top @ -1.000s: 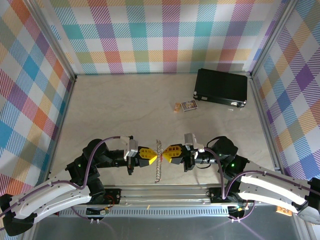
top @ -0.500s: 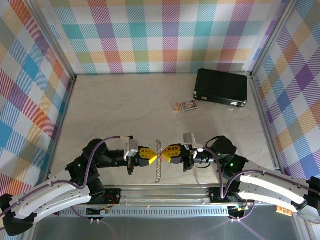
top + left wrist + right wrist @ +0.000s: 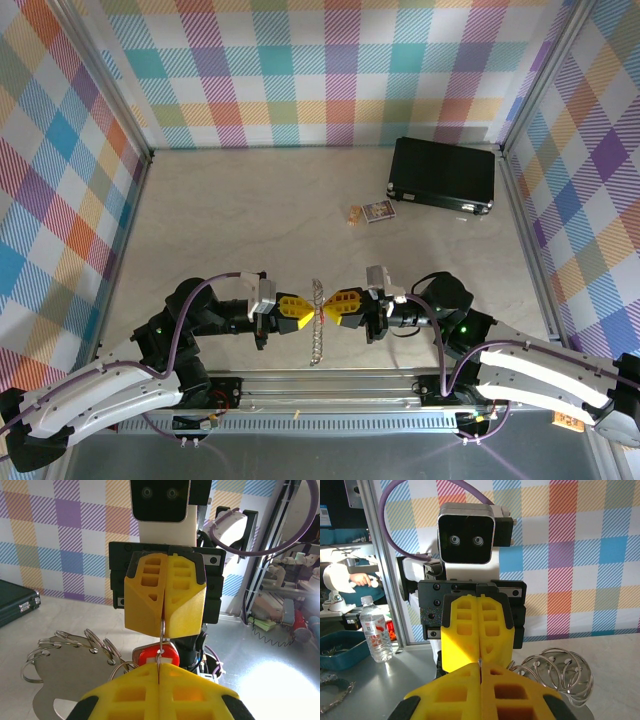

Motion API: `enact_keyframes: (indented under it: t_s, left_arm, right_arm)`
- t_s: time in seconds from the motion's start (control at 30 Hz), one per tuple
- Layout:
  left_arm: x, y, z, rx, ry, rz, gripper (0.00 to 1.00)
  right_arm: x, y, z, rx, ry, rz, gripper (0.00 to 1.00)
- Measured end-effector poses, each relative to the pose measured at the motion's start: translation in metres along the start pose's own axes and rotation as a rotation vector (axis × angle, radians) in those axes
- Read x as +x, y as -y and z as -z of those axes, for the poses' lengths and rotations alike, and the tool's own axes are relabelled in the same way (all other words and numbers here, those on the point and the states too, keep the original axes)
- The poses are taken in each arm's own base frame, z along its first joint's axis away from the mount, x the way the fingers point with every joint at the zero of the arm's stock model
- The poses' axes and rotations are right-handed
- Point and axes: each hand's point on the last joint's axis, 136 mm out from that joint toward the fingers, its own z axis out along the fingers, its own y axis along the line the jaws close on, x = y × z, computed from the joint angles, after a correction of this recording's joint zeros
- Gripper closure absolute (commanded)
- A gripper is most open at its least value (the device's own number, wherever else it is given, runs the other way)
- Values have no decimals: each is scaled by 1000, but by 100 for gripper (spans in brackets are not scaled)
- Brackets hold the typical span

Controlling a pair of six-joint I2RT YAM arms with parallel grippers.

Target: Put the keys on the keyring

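Barely anything has moved in the last second. Near the table's front edge, the left gripper [image 3: 300, 311] and right gripper [image 3: 338, 305] are both clamped on the keyring [image 3: 316, 330] between them. The key [image 3: 159, 656] sits at the pinch. It is probably light, stiff and slippery, so it is best gripped by its plastic head.
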Motion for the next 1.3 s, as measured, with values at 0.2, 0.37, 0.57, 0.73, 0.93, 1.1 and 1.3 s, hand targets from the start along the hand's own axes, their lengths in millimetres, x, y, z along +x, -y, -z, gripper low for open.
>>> enact_keyframes:
  t_s: [0.2,0.37,0.57,0.73,0.93,1.1,1.3]
  left_arm:
    - [2,0,0,0,-4,2,100]
    - [3,0,0,0,-5,3,100]
    - [3,0,0,0,-5,3,100]
    - [3,0,0,0,-5,3,100]
    - [3,0,0,0,-5,3,100]
    - [3,0,0,0,-5,3,100]
    - [3,0,0,0,-5,3,100]
  right_arm:
    - [2,0,-1,-3,-5,-3,100]
    - [2,0,-1,-3,-5,-3,100]
    - [2,0,-1,-3,-6,-3,100]
    - [3,0,-1,-3,-11,-6,100]
    - [3,0,-1,-2,-12,-6,100]
    - [4,0,-1,-3,-13,-7,100]
    - [7,-1,-1,-11,-28,-14,100]
